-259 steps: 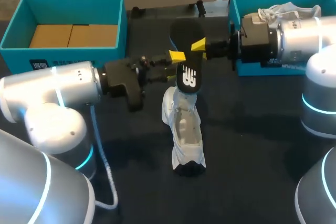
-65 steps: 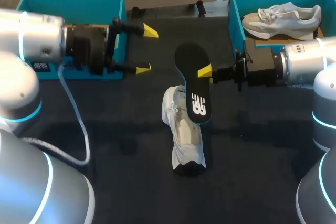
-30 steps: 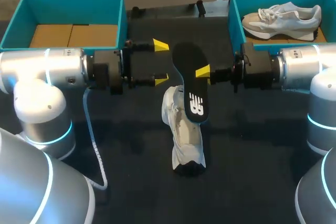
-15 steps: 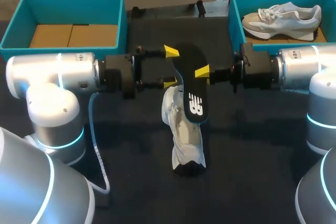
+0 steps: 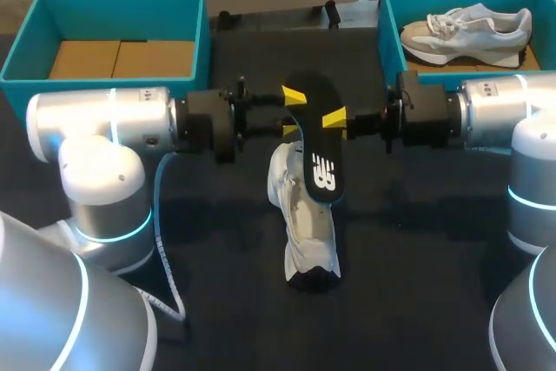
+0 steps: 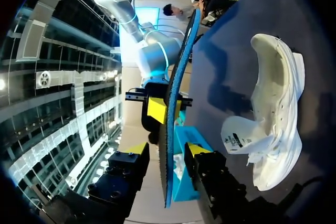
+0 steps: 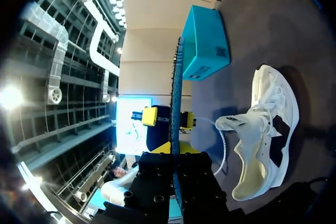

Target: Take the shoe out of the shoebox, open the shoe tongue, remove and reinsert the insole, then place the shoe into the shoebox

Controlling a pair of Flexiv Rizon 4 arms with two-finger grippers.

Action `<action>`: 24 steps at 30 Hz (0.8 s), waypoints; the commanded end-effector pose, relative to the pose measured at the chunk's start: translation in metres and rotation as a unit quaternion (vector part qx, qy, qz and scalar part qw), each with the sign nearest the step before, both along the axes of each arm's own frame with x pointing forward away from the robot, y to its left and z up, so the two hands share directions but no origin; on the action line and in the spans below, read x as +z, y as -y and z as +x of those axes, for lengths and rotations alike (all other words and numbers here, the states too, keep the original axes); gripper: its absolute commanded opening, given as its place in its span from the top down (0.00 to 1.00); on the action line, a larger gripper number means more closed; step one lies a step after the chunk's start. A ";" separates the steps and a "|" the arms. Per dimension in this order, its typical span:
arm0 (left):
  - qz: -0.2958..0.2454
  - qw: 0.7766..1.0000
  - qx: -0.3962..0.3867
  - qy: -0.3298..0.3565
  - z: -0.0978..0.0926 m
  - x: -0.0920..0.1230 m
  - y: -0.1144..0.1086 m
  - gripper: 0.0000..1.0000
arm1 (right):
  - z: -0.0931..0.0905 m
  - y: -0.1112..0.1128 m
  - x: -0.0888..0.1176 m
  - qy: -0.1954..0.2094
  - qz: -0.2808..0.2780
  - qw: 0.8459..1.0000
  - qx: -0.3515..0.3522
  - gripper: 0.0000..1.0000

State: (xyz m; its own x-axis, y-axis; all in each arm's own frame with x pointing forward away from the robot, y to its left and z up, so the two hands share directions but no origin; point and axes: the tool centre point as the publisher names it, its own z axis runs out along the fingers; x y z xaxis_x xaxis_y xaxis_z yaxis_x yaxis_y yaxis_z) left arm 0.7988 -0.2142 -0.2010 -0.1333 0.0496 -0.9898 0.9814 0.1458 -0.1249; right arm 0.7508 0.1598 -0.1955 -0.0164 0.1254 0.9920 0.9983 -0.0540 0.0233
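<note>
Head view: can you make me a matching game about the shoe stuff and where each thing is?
Things:
1. insole
2. white shoe
3. grey-and-white shoe
4. left shoebox

Places:
A. lying in the right shoebox
B. held up in the air by the right gripper
C. has only brown cardboard inside, no shoe
D. resting on the dark table, tongue pulled open

Right pairs: 1-B, 2-D, 3-A, 4-C.
</note>
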 end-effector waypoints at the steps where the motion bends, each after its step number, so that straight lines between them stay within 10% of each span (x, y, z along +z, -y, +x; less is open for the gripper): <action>1: -0.003 1.000 0.004 0.003 0.002 -0.004 0.009 0.58 | -0.001 -0.001 0.000 0.000 -0.001 1.000 -0.001 1.00; 24: -0.002 1.000 0.019 0.025 0.002 -0.005 0.021 0.69 | -0.001 -0.001 0.000 0.000 -0.001 1.000 -0.001 1.00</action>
State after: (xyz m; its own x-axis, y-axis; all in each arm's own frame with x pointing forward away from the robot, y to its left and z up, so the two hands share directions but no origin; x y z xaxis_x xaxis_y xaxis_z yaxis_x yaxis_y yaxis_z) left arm 0.8003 -0.2303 -0.2050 -0.0867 0.0411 -0.9954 0.9809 0.1779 -0.0781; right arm 0.7501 0.1595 -0.1961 -0.0177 0.1239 0.9921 0.9982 -0.0552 0.0247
